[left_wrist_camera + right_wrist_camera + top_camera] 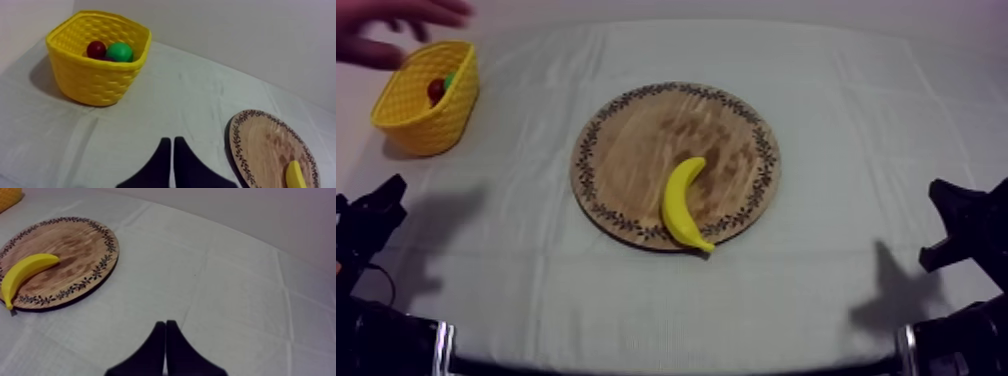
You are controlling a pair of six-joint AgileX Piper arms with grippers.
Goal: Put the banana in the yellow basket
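Yellow banana [682, 203], leaf-patterned board rim [598, 125]

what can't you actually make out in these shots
The hand: top view, cut off by the edge beside the yellow basket.
The green thing in the basket: left wrist view, rim hides its lower part, kind unclear.
The banana: left wrist view, edge cuts off all but one end.

Soft, rather dim light is coming from above, giving the counter [816, 300] a pinkish-grey cast. Dark shadows are lying near its left and right edges. The yellow basket [95, 65] is shading the cloth beside it, and the board [75, 248] is throwing a thin rim shadow.
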